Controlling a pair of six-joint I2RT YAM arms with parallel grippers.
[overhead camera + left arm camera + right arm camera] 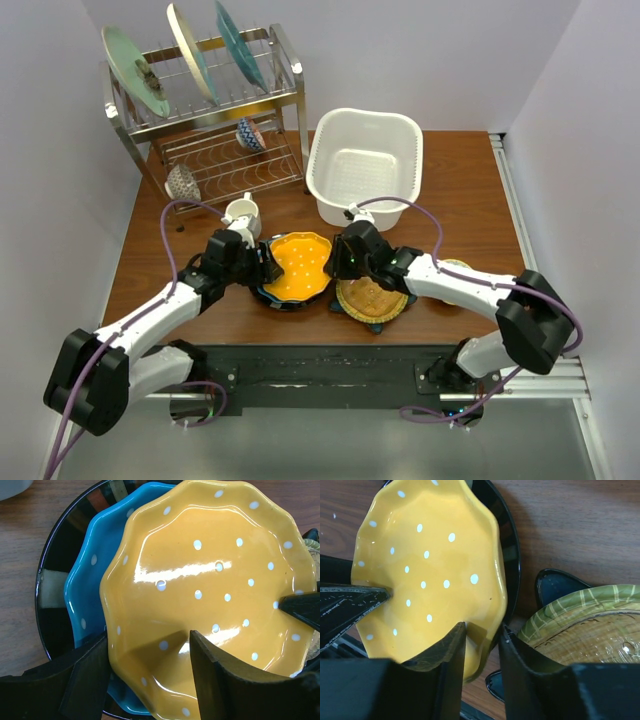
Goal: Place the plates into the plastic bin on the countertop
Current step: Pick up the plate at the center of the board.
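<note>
- L gripper (145, 672): 2 fingers pinch near rim of orange dotted plate (296, 265).
- R gripper (482, 652): fingers straddle plate's opposite rim.
- Plate tops stack on blue dotted plate (92, 575); white bin (363, 165) sits behind.

Glossy glazed orange dotted plate (210, 580) tops the stack; beside it, brown wood-grain bench (460, 190), white perforated plastic bin (365, 165), shiny metal rack (215, 120).

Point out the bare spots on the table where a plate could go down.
Free wood lies right of the white bin toward the table's far right corner, and along the left edge beside the left arm. The bin itself is empty. The near centre is crowded: the orange plate on its stack and the amber plate beside it.
</note>
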